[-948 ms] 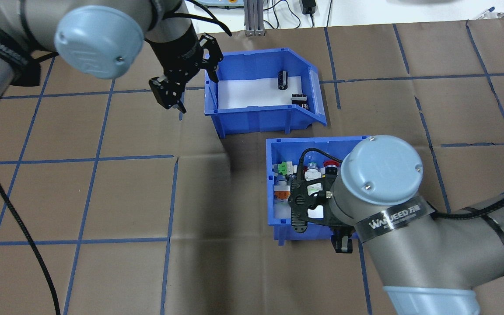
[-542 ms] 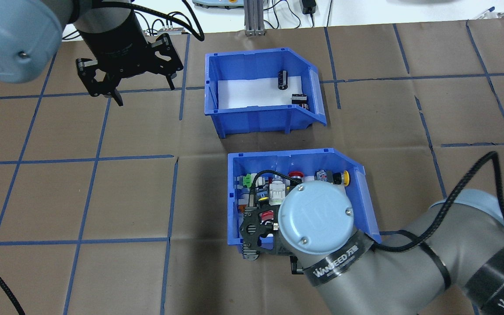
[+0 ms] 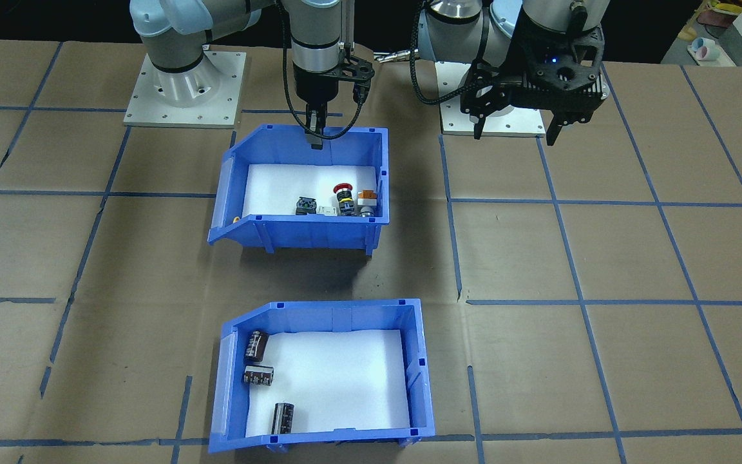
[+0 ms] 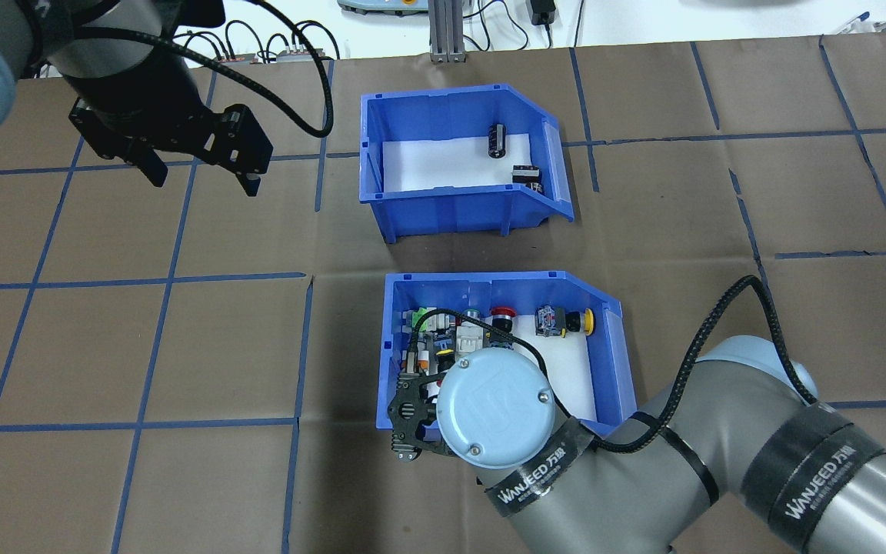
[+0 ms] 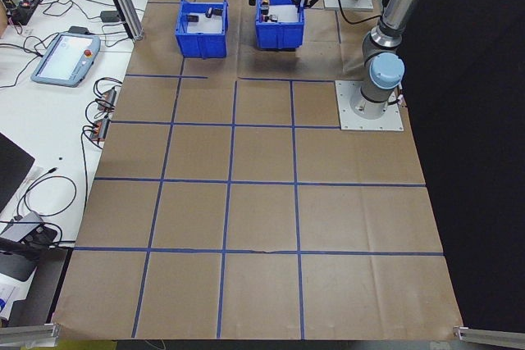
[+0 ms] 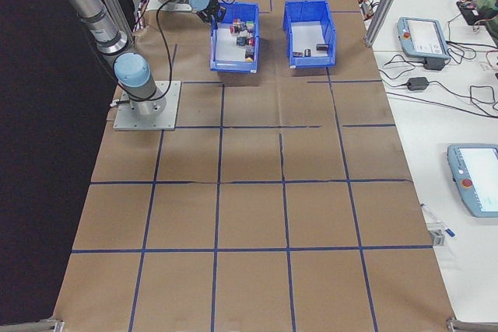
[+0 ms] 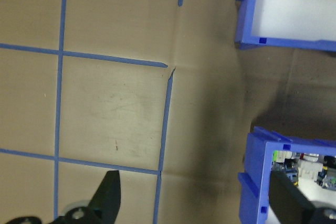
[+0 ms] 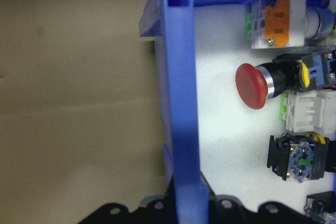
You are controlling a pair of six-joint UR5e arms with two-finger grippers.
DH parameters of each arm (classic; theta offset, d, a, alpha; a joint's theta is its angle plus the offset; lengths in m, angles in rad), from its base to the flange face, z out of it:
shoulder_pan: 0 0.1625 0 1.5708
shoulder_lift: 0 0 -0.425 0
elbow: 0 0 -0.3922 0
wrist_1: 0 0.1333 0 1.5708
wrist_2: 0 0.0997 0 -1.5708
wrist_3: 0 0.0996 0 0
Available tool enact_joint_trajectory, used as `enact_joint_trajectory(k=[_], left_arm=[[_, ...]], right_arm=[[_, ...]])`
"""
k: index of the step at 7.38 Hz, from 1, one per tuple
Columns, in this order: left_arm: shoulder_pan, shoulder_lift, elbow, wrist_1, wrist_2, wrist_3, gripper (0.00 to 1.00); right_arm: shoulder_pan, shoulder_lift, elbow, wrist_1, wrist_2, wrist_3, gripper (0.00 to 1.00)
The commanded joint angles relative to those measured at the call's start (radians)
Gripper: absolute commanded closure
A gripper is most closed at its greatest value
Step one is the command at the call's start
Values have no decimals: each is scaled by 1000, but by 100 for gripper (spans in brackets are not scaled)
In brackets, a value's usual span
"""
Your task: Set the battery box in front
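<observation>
- a table covered in brown paper [image 4: 181,346] marked into squares by blue tape lines
- a blue plastic sloped-front battery box [image 4: 451,208] stands on it
- a like blue bin of colourful switches [image 4: 612,354] sits beside it, apart

The blue plastic sloped-front battery box [image 3: 319,377] [image 4: 458,161] sits upright on the brown paper-covered counter [image 3: 603,361], on the side far from the robot. Three dark brown cylinders with silver ends [image 3: 259,375] lie loose on its white floor liner [image 3: 345,380].
</observation>
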Motion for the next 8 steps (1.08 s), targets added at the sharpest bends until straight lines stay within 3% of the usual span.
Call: enact_joint_trajectory(k=[1,2,3,4,5,7,8], left_arm=[[34,16,-45,51,-43,67,1],[34,19,-47,52,-37,72,1],[34,22,-48,51,-33,72,1],[34,22,-48,48,-31,72,1],[34,22,-48,48,-33,72,1],[34,22,-47,48,-33,69,1],[34,22,-47,48,-30,70,1]], right_arm=[[1,7,2,0,2,8,53],[0,5,2,-1,7,8,7],[-8,-4,-6,8,-2,0,0],[-14,-39,-17,22,-2,0,0],[-36,-86,-50,123,5,-3,0],[-124,-119,-222,413,13,-1,0],[-201,-119,-292,477,19,3,0]])
